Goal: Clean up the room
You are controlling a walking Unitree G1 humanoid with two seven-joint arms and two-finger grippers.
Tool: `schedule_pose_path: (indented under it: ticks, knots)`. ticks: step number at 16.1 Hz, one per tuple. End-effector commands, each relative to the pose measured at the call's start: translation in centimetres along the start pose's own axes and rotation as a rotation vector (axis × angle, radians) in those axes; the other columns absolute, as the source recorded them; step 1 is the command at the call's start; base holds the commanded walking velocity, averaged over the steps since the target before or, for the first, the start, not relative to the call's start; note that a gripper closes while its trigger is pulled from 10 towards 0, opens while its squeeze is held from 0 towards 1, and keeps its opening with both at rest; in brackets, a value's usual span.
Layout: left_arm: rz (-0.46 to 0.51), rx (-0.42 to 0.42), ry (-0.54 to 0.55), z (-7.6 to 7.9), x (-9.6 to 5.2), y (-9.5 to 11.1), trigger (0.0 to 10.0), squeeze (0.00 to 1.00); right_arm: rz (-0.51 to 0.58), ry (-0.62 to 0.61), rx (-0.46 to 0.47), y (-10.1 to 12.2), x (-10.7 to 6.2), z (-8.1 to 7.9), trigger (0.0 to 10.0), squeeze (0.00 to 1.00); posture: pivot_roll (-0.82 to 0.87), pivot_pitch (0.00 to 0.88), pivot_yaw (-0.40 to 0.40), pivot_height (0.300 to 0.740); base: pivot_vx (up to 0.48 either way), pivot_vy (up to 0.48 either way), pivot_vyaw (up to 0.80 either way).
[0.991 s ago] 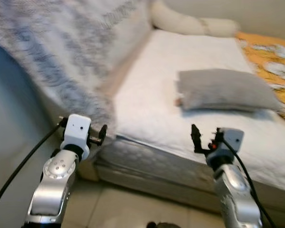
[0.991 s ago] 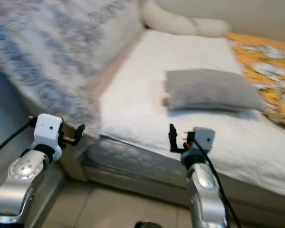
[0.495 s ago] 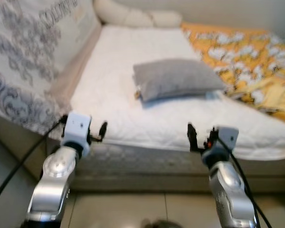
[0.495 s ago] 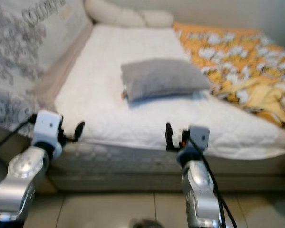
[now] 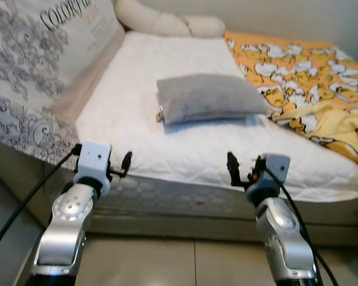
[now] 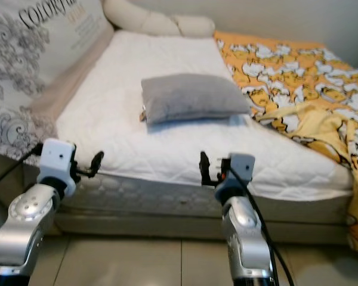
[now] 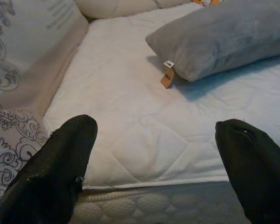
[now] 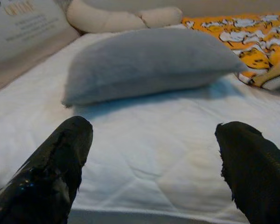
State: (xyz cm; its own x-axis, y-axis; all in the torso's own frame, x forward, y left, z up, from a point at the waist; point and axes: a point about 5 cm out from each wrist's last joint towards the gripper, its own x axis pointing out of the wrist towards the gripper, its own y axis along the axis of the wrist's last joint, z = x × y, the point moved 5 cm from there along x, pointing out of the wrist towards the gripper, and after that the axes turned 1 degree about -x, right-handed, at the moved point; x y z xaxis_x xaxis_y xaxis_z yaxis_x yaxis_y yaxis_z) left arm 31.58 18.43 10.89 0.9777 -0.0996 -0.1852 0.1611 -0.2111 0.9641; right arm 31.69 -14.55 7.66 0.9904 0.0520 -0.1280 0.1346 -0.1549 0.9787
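Robot standing at near long edge of mattress. Grey pillow lying flat mid-mattress, tag end pointing toward left edge, small tag resting on white quilted surface. Orange patterned blanket lying bunched along right edge, spilling over right near corner. Cream bolster lying along far edge. Left gripper hovering just before near edge, fingers spreading wide, holding nothing. Right gripper hovering level with near edge, fingers spreading wide, holding nothing.

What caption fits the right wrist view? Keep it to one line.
Open right gripper faces a grey pillow lying on the white mattress.
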Motion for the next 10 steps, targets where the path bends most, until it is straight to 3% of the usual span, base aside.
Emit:
schedule_pose_path:
  ticks: [1,3,6,10]
  knots:
    - [0.017,0.0,-0.016,0.58,0.2,0.49,10.0,0.0,-0.034,-0.027,-0.013,-0.66,-0.11,0.92,10.0,0.0,-0.01,0.0,-0.027,0.74,0.0,0.0,0.0]
    - [0.031,0.004,-0.023,0.77,0.23,0.7,10.0,0.0,-0.037,-0.077,-0.094,-0.7,0.19,1.49,10.0,0.0,-0.01,0.0,-0.029,0.74,0.0,0.0,0.0]
    - [0.033,-0.005,-0.025,0.81,0.22,0.66,10.0,0.0,-0.027,-0.028,-0.046,-0.49,0.37,0.9,10.0,0.0,-0.01,0.0,-0.03,0.74,0.0,0.0,0.0]
    - [0.029,-0.004,-0.028,0.78,0.24,0.57,10.0,0.0,-0.021,-0.029,-0.031,-0.45,0.55,1.15,10.0,0.0,0.0,0.0,-0.032,0.74,0.0,0.0,-0.61]
